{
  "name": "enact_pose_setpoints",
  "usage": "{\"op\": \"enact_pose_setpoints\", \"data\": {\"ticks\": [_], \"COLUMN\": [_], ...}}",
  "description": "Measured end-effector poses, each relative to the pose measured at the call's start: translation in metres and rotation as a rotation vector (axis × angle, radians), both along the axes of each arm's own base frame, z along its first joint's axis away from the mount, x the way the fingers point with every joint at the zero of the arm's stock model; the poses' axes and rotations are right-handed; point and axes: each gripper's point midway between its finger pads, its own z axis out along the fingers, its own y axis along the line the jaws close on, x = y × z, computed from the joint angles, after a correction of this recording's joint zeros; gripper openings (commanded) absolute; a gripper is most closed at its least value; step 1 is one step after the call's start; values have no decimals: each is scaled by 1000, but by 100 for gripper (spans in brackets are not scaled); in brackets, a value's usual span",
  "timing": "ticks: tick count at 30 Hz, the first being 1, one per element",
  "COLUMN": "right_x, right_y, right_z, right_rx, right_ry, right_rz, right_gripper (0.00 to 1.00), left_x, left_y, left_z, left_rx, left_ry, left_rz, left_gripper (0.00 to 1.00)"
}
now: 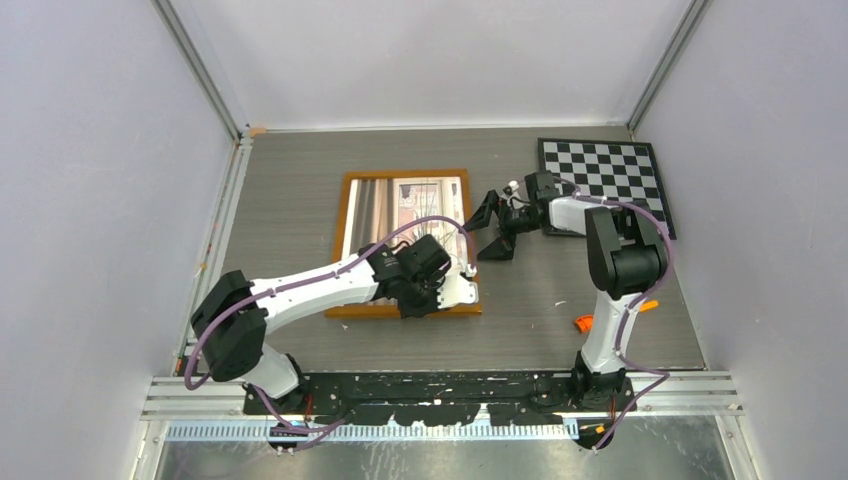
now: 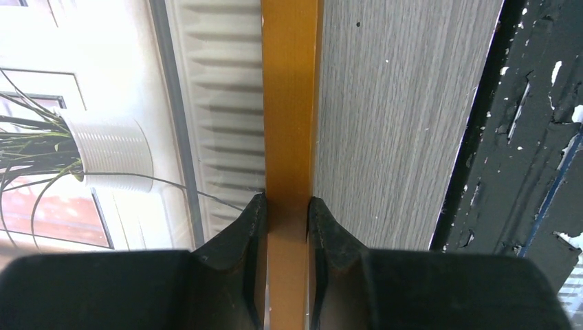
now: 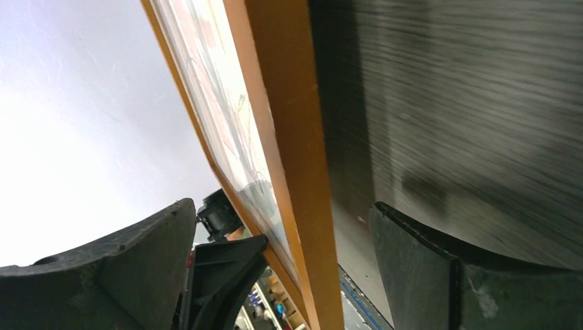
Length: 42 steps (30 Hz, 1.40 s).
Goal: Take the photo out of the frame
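While the left gripper (image 1: 428, 300) pinches the near border of the frame (image 1: 341, 215), toward its right end, the right gripper (image 1: 478, 240) stands wide open at the frame's right side. From the left wrist, both black fingers (image 2: 247, 230) press against the narrow orange-brown border, one on each side, with the photo (image 2: 103, 82) to the left of it and bare grey table (image 2: 399, 117) to the right. The photo sits inside the frame, face up: a white ribbed pot with thin green leaves shows under the glossy surface. From the right wrist, the frame's border (image 3: 295, 137) runs between the spread fingers (image 3: 117, 261), touching neither.

From above, the frame lies in the middle of the table (image 1: 290, 160), long sides running near to far. A checkerboard (image 1: 600, 170) lies at the far right, partly under the right arm. A small orange piece (image 1: 584, 322) lies near that arm's base, well apart from the frame. A chipped black rail (image 2: 529, 137) runs along the table's near edge.
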Motion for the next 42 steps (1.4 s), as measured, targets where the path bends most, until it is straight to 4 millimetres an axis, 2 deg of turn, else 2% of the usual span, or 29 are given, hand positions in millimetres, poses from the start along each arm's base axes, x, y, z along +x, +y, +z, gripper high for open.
{"op": "enact_pose_setpoints", "data": {"ticks": [6,15,23,27,28,29,31,33,37,39,42], "right_x": [-2,10,6,5,5,7,9,12,12,11,11], "right_y": [28,55,61,60,60,60,59,59,57,56,51], "right_z": [-7,4,-2,-4,-5,-4,0,13,25,30,39], "right_rx": [81,232,242,237,235,235,235,234,191,173,149], "right_ry": [71,73,111,88,50,-9,-105,-118,-130,-134,-141], "right_rz": [2,10,2,11,26,48,85,84,86,86,85], "right_gripper": [97,83,49,28,22,15,1,1,1,1,1], "left_x": [-2,-1,1,3,4,5,8,11,25,35,53], "left_y": [-1,-1,-1,0,0,0,0,0,-2,0,7], "left_z": [2,4,5,5,7,9,16,22,40,50,68], "left_rx": [-11,-26,-34,-34,-38,-43,-55,-68,-104,-121,-155], "left_ry": [7,15,17,20,20,17,16,24,16,7,1], "left_rz": [1,11,23,41,48,54,70,91,153,185,264], "left_gripper": [0,0,0,0,3,9,29,51,90,99,100]}}
